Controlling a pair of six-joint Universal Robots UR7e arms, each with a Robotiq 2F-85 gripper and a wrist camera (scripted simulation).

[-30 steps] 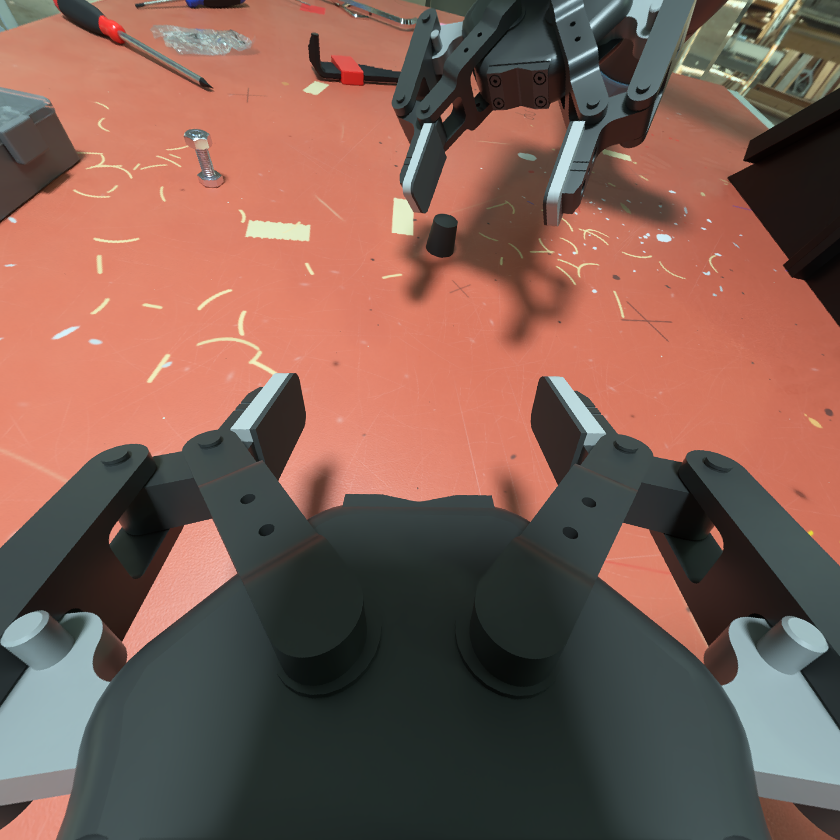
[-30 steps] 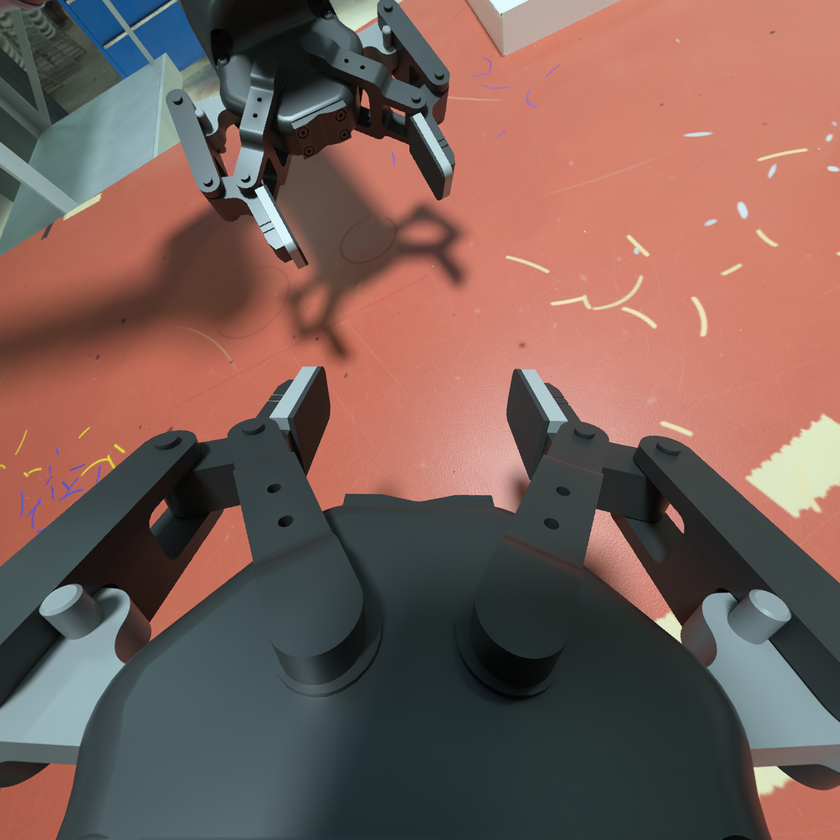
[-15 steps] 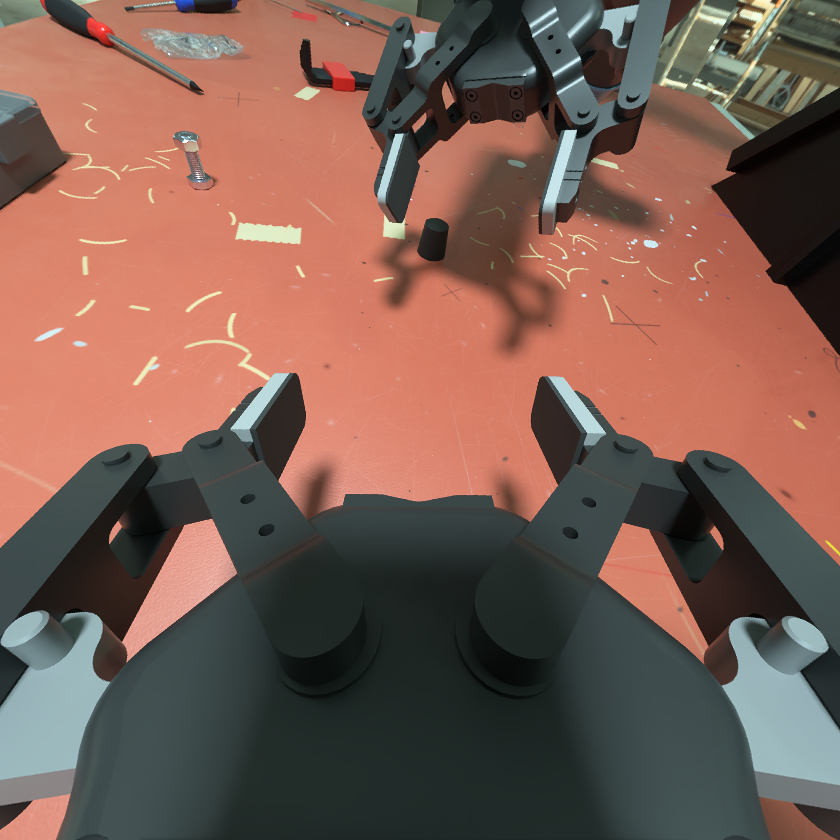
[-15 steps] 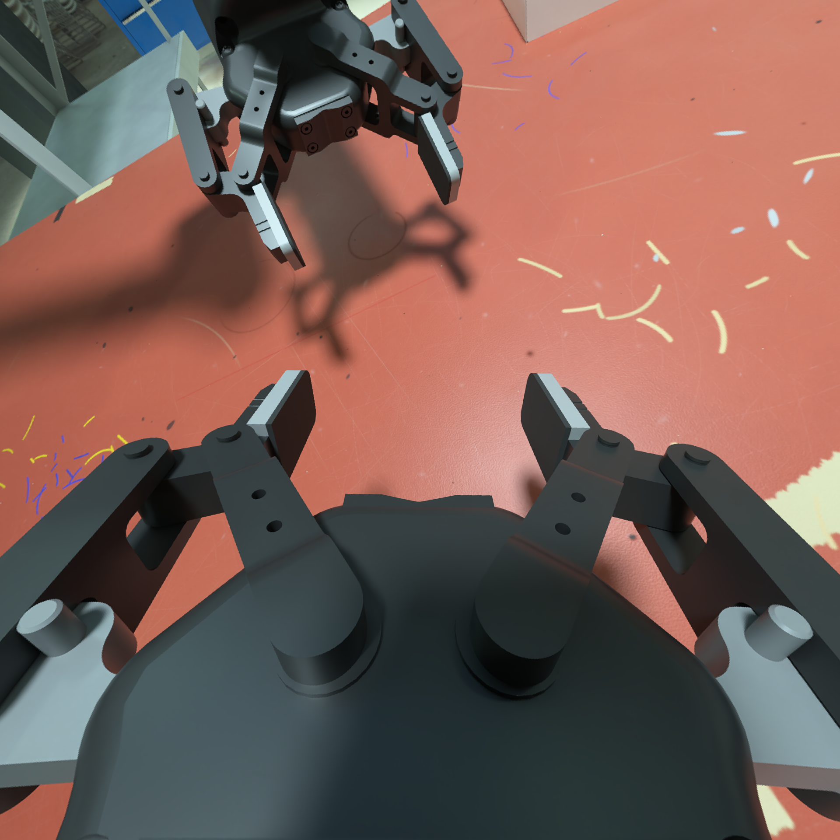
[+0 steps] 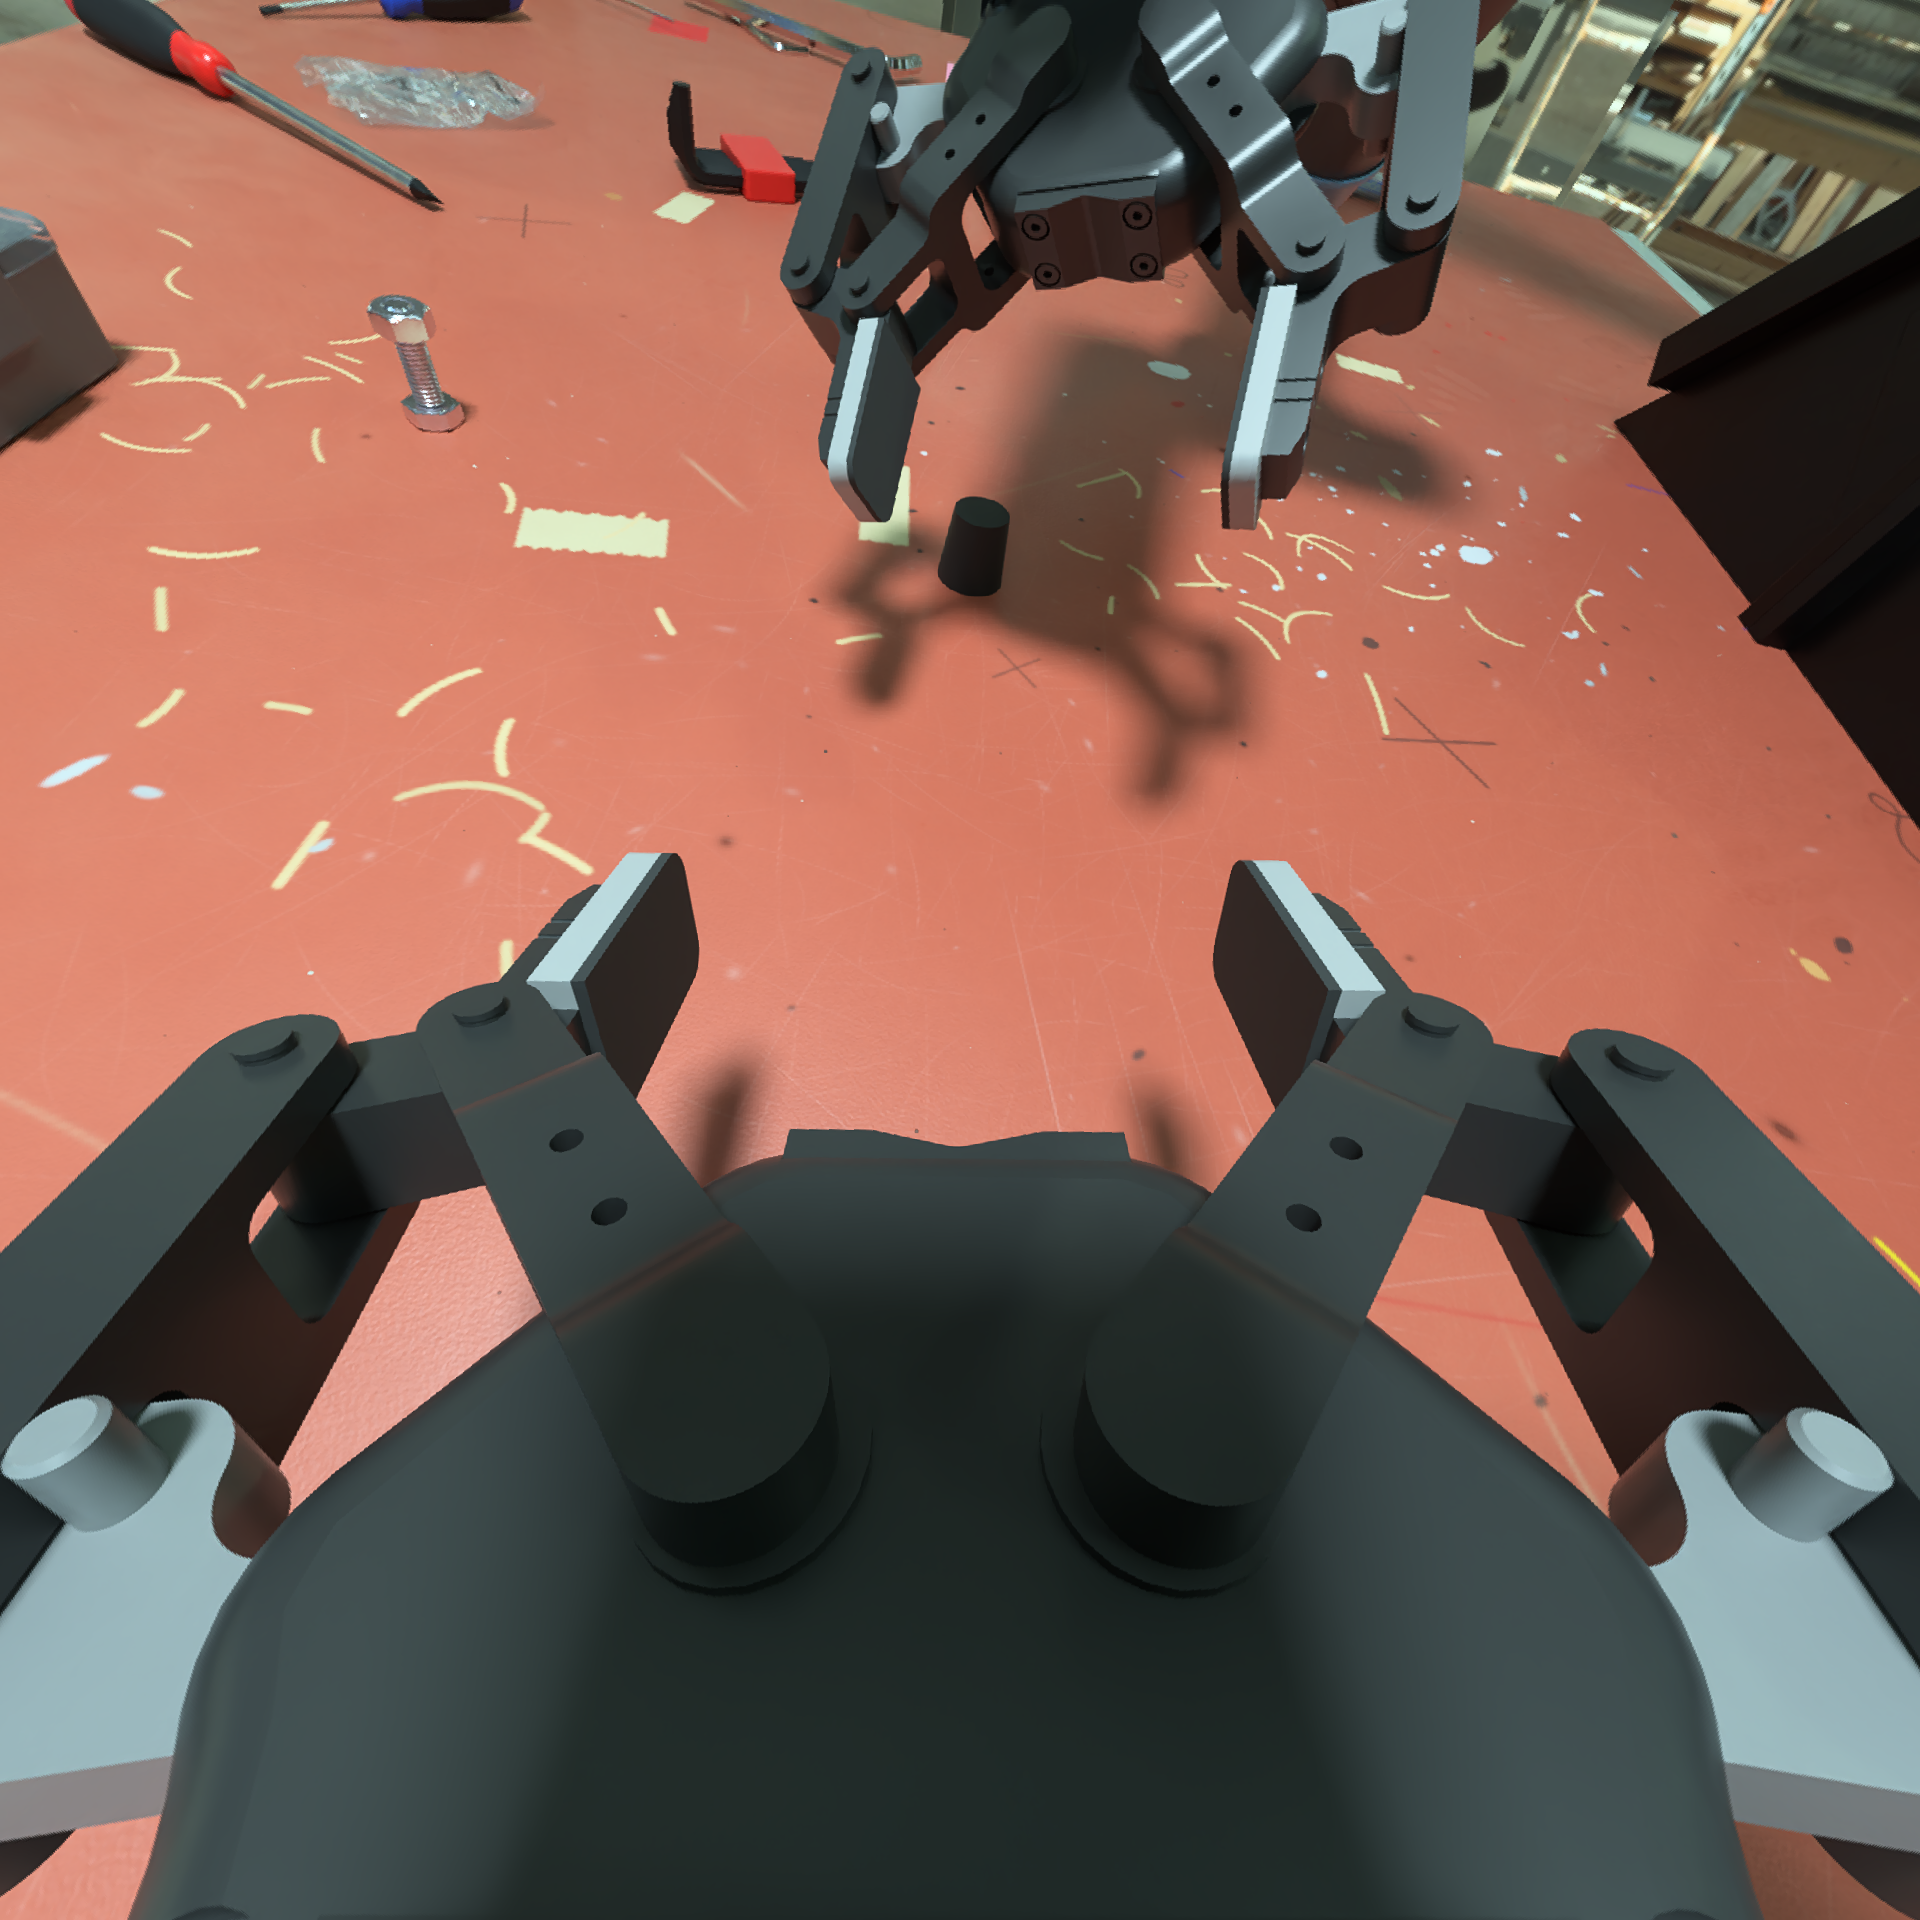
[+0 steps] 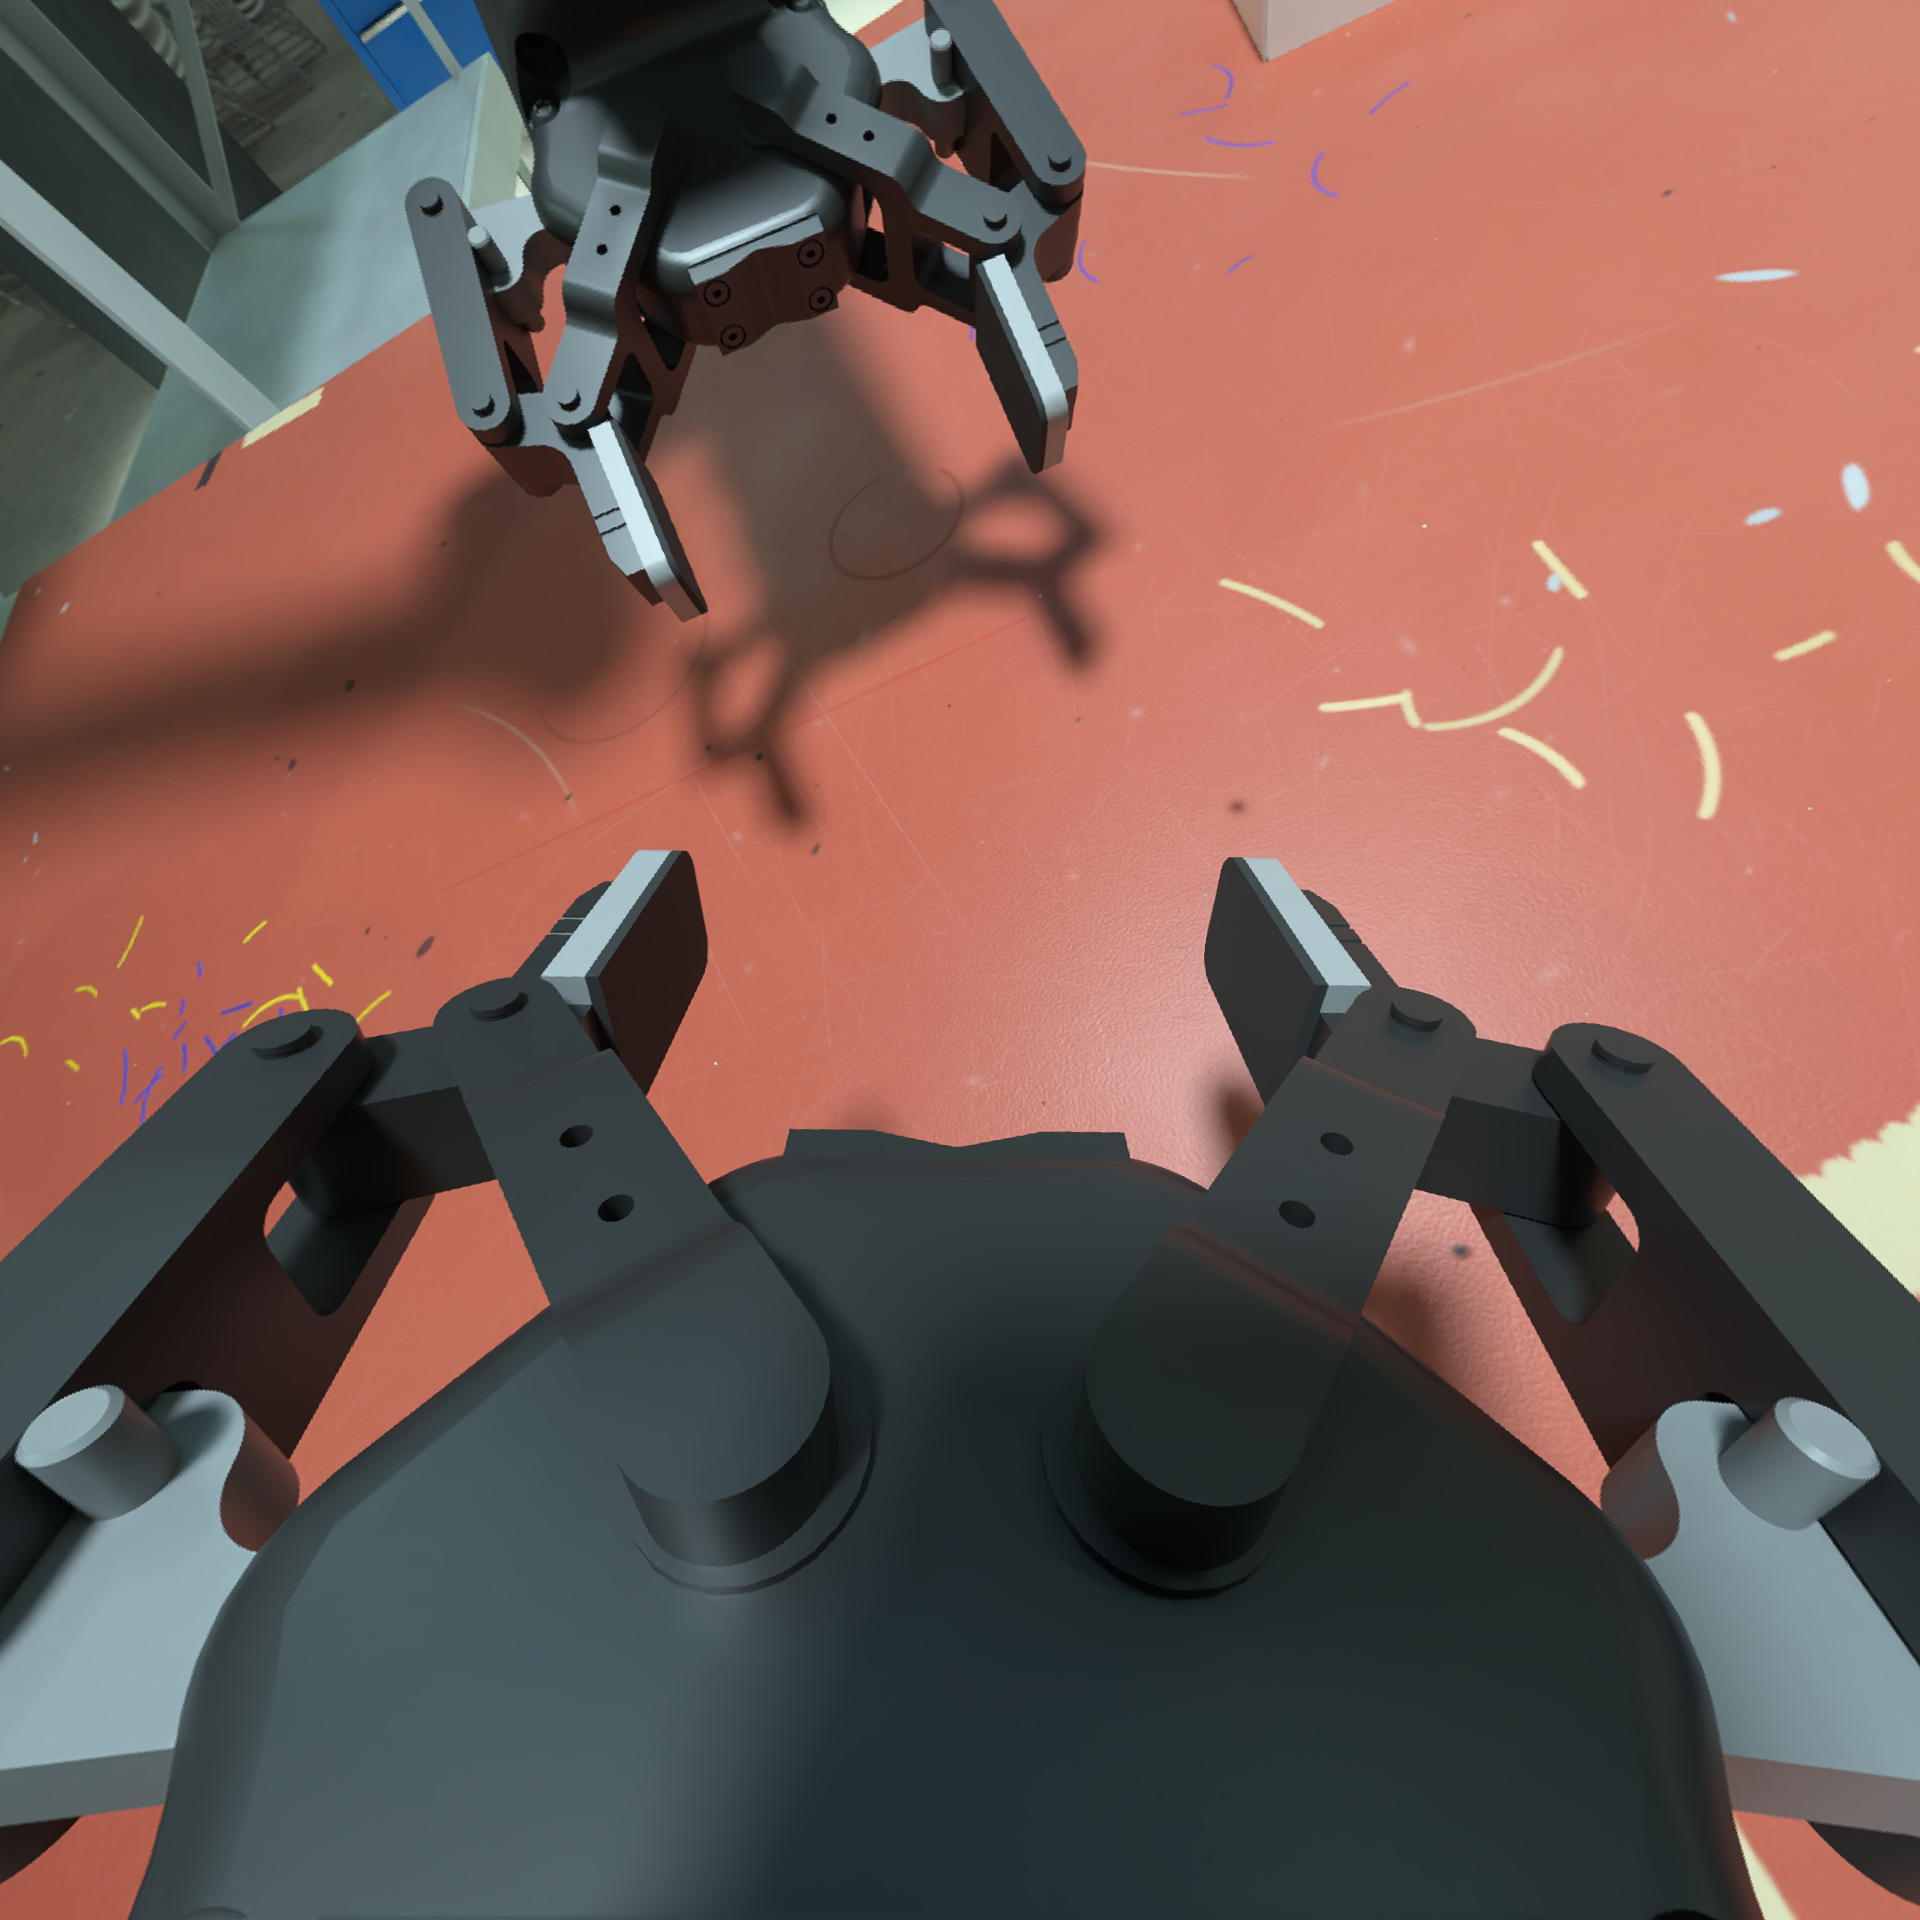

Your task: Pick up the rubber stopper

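Observation:
The rubber stopper (image 5: 975, 547) is a small black tapered plug standing on the red table. It shows only in the left wrist view, at the upper middle. My right gripper (image 5: 1049, 478) hangs open above it, and the stopper stands on the table below the gap, nearer the left finger. My left gripper (image 5: 954, 914) is open and empty, well short of the stopper. In the right wrist view my right gripper (image 6: 956, 914) is open and empty, and the left gripper (image 6: 852, 509) shows open farther off. The stopper is hidden in that view.
A steel bolt (image 5: 416, 364) lies at the left. A red-handled screwdriver (image 5: 249, 94), a crumpled plastic bag (image 5: 416, 91) and a black and red clamp (image 5: 732, 156) lie at the back. A grey box (image 5: 42, 322) stands at the left edge, a dark block (image 5: 1808, 416) at the right.
My right gripper has opened wider and shifted so its fingers straddle the stopper's spot from above. My left gripper has stayed open and has shifted slightly to the right.

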